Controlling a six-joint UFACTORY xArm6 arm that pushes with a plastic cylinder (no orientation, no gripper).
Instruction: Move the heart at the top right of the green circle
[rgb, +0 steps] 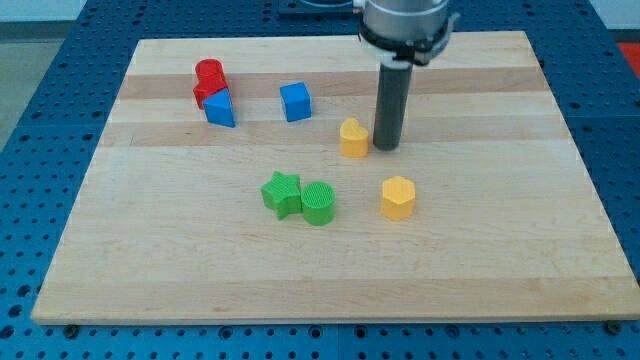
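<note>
A yellow heart (353, 138) sits on the wooden board (480, 260), up and to the right of the green circle (318, 203). The green circle touches a green star (282, 193) on its left. My tip (387, 147) rests on the board just right of the yellow heart, very close to it or touching it. The rod rises straight up from there to the arm at the view's top.
A yellow hexagon (397, 197) lies right of the green circle. A blue cube (295, 101) lies up and left of the heart. A red block (209, 80) and a blue block (219, 107) touch at the view's upper left.
</note>
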